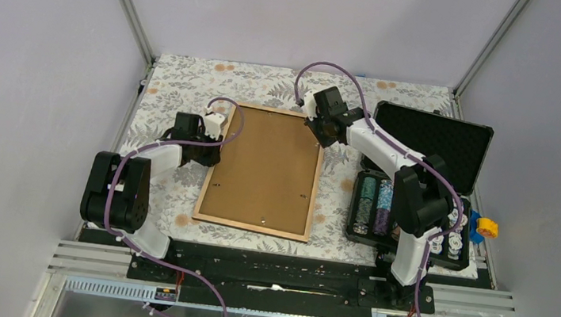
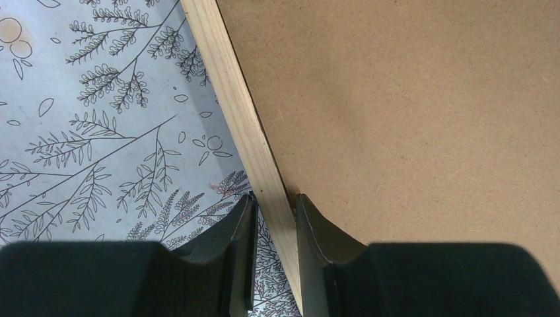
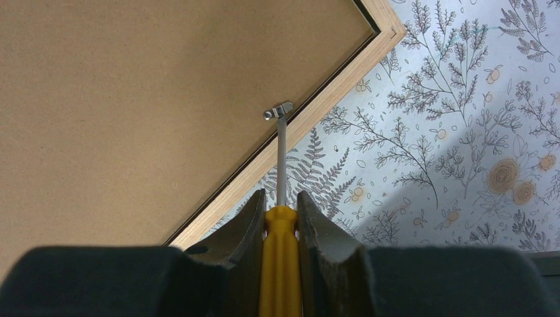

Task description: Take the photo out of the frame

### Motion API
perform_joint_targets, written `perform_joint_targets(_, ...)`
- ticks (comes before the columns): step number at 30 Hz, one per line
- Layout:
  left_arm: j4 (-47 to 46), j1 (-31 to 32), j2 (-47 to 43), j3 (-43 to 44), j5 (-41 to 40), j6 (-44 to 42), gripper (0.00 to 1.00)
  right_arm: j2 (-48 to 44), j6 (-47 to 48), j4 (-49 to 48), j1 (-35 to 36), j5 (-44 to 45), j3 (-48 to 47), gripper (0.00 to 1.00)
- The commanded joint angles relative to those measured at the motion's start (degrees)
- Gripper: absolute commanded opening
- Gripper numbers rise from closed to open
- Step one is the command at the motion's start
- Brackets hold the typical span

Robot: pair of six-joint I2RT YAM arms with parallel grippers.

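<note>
Frame (image 1: pixel 262 168) is laid face down mid-table on floral cloth (image 1: pixel 182 83), with the brown backing board (image 2: pixel 429 119) up and a light wood rail (image 2: pixel 247 125) round it. Left arm is bent in from the left. Left gripper (image 2: pixel 274 201) is clamped across the left rail, one finger cloth-side, one board-side. Right arm is stretched to the far right corner. Right gripper (image 3: pixel 280 198) is clenched on a yellow-handled screwdriver (image 3: pixel 282 264), tip set at a metal clip (image 3: pixel 277 111) by the rail. Bare cloth is seen left of and beyond the rails. An open chip case (image 1: pixel 423 135) is sat near on the right.
</note>
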State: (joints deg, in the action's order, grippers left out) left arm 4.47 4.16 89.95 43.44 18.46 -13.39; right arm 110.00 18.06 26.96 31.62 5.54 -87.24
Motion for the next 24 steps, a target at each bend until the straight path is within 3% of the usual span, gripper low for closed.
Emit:
perform_joint_targets(1, 2.94, 0.93, 1.58, -1.96, 1.22, -2.63, 0.11, 2.01, -0.69, -2.0, 0.15, -1.02, -2.32, 0.0)
perform_joint_targets(14, 2.21, 0.85, 2.0, -2.27, 1.07, -2.43, 0.11, 1.13, -2.15, -0.16, 0.11, -9.93, -1.2, 0.0)
perform_joint_targets(24, 2.25, 0.85, 2.42, -2.3, 1.28, -2.4, 0.11, 1.03, -2.29, 1.16, -0.16, -11.21, -1.98, 0.0)
